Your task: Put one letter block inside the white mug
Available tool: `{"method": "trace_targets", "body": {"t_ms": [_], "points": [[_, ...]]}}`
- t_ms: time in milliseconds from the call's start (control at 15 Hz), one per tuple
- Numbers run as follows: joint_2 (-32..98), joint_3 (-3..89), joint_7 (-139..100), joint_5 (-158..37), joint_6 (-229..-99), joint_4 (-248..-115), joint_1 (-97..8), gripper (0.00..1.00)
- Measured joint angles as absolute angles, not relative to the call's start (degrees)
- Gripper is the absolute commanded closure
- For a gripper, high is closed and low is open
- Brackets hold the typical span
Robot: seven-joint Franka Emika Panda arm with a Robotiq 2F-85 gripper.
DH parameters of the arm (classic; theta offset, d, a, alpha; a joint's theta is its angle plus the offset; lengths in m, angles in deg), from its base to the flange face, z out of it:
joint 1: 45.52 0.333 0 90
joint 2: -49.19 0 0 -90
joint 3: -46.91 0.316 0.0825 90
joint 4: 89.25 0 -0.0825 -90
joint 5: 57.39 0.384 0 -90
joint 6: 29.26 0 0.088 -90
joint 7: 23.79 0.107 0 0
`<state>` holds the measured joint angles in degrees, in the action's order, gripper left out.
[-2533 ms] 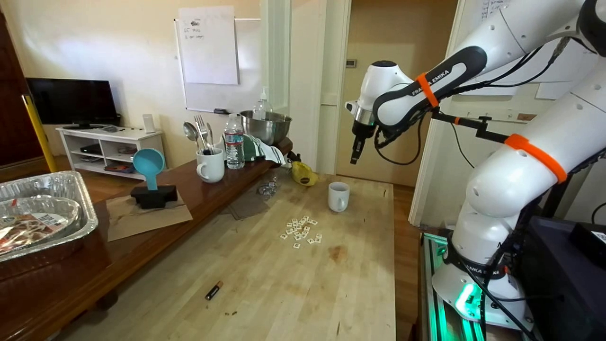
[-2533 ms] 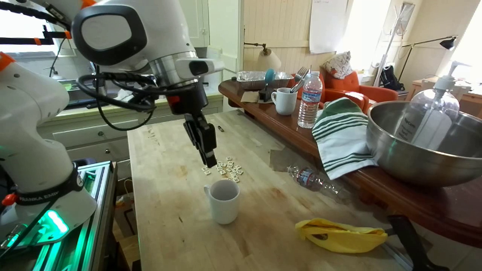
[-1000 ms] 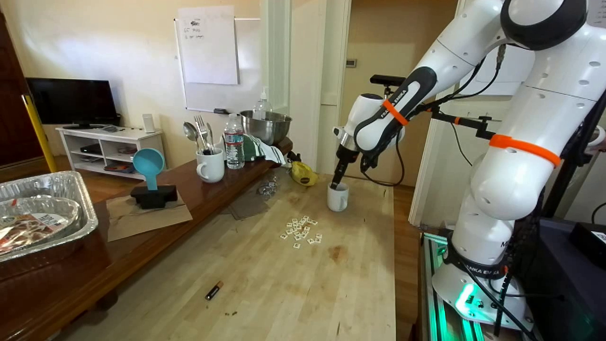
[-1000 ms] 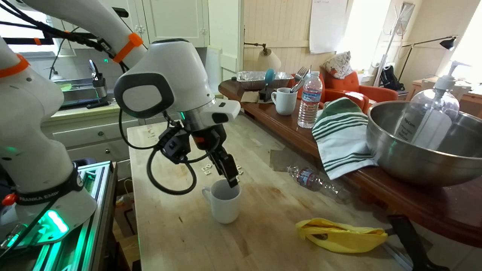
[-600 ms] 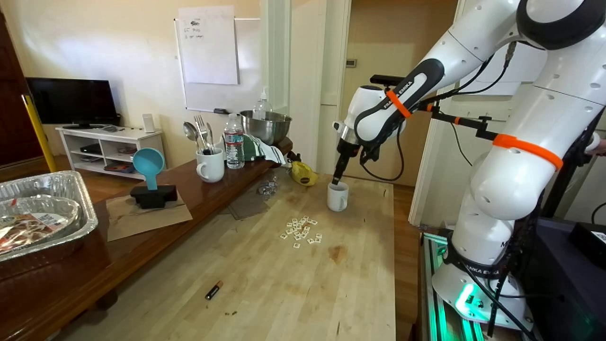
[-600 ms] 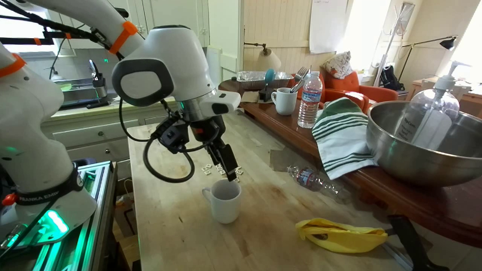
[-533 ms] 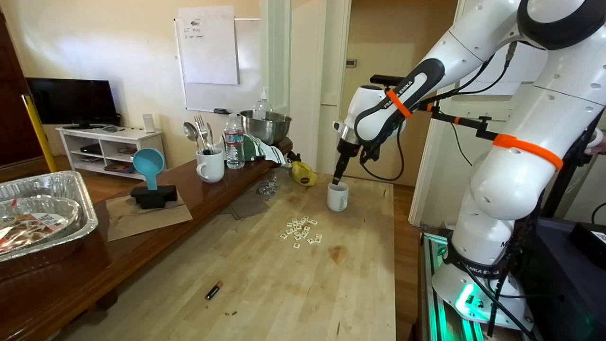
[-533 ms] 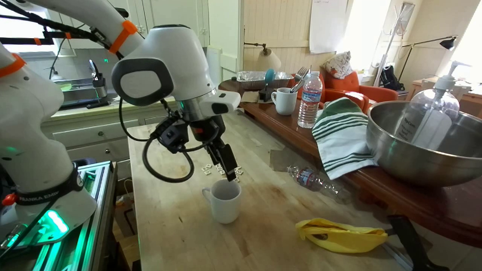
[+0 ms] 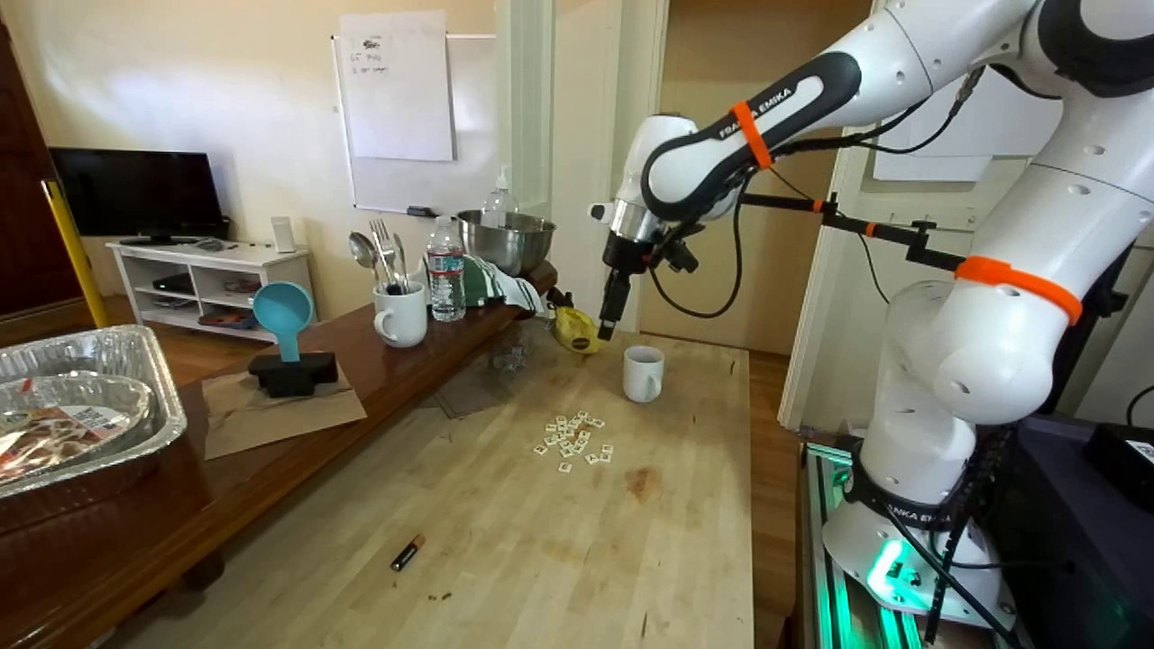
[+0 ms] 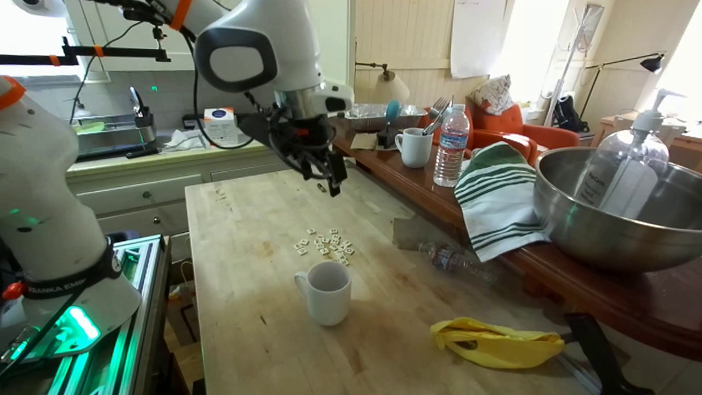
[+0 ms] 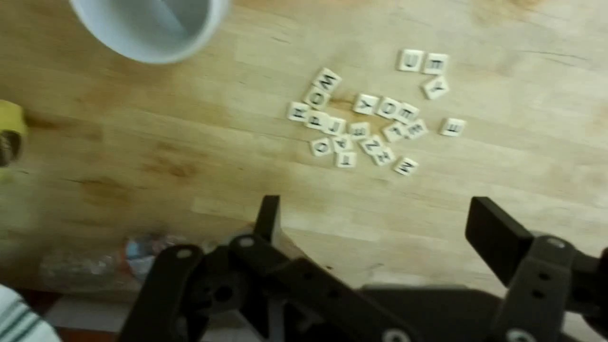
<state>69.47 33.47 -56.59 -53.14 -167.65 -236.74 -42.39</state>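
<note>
The white mug [image 9: 643, 377] stands upright on the wooden table in both exterior views. In the wrist view the mug [image 11: 142, 33] is cut off by the top edge, so its inside shows only in part. Several letter blocks [image 11: 365, 103] lie scattered face up near it, seen also as small tiles [image 10: 301, 251] in an exterior view. My gripper [image 11: 375, 213] is open, its fingers [image 11: 496, 237] wide apart with only tabletop visible between them. It hangs in the air above the table, higher than the mug's rim and off to one side, touching nothing.
A yellow item [image 10: 496, 344] and a crumpled plastic bottle [image 10: 445, 257] lie on the table. Along one side runs a raised dark wood ledge [image 9: 361, 361], bearing a mug of cutlery [image 9: 402, 315], an upright water bottle [image 10: 452, 145] and a steel bowl [image 10: 630, 236]. A battery [image 9: 407, 553] lies farther off.
My gripper came down until its fingertips were in the mug's mouth, then rose out and moved away toward the ledge side. The mug and the scattered blocks look unmoved over the last second.
</note>
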Motion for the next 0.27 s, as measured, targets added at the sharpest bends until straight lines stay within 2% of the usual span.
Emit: {"method": "trace_targets", "body": {"t_ms": [67,267], "points": [[69.28,34.63,-56.58,-50.76,-163.01,-233.80,-40.21,0.00],[69.04,35.95,-55.77,-50.33,-161.79,-232.30,-39.91,0.00]]}}
